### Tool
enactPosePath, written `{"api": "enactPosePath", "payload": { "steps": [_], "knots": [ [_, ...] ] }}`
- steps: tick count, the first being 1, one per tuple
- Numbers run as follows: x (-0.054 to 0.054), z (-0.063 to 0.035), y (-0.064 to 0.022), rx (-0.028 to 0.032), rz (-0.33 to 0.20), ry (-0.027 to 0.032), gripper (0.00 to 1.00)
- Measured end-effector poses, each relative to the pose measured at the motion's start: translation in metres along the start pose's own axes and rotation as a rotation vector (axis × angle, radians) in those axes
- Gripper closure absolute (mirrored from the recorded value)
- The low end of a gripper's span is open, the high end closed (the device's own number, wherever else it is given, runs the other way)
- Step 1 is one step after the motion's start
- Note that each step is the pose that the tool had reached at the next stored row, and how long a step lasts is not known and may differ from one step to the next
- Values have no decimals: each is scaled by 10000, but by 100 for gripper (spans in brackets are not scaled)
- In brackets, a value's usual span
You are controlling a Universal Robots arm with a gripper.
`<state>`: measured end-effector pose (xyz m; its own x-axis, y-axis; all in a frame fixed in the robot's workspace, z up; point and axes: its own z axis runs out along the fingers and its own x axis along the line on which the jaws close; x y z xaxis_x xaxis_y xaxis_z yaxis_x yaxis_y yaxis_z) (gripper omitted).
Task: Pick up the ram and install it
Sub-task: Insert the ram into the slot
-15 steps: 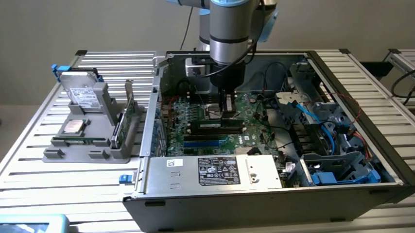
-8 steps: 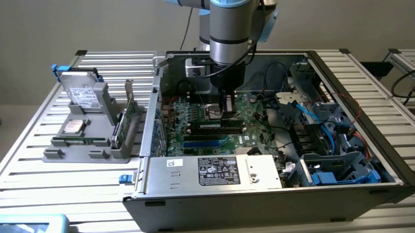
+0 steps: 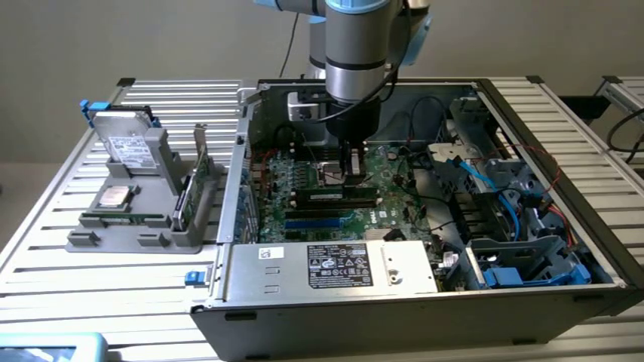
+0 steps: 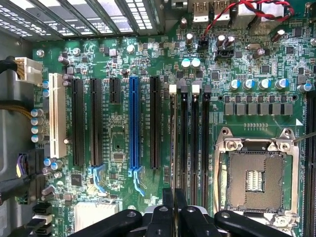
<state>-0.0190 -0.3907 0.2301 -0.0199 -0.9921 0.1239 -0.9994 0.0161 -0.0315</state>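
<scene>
- Arm (image 3: pixel 357 45) came straight down into the open PC case (image 3: pixel 403 320), which sat on a slatted metal table (image 3: pixel 111 294).
- Gripper (image 3: pixel 352 178) was low over the green motherboard (image 3: pixel 387 162), near the middle of the case.
- Fingers (image 4: pixel 168 212) were pressed together in the wrist view, with just a thin seam between them and nothing seen sticking out.
- The ram (image 3: pixel 337 197) was a dark stick with a small pale label, standing on edge in a slot. It ran across the board, just in front of the fingertips in the exterior view.
- Couldn't tell whether the fingertips touched the ram's top edge or sat just off it.
- Wrist view had four black memory slots (image 4: pixel 183 143) side by side. The finger seam lined up with the slot farthest from the CPU socket (image 4: pixel 256 175).
- The socket was open and bare, beside the memory slots.
- On the slots' other side were long black expansion slots, a blue slot (image 4: pixel 133 123) and a white slot (image 4: pixel 57 121).
- Power supply (image 3: pixel 332 265) with a label sat along the case's near wall in the exterior view.
- Blue cables (image 3: pixel 473 181) and drive bays were at the exterior view's right, inside the case.
- A grey holder (image 3: pixel 131 237) sat on the table, close beside the case at the exterior view's left. It carried a hard drive (image 3: pixel 126 136) standing upright and other parts.
</scene>
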Motion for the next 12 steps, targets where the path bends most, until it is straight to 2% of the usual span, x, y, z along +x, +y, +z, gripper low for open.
{"api": "enactPosePath", "payload": {
  "steps": [12],
  "knots": [
    [-2,15,0,1,0,-1,87]
  ]
}}
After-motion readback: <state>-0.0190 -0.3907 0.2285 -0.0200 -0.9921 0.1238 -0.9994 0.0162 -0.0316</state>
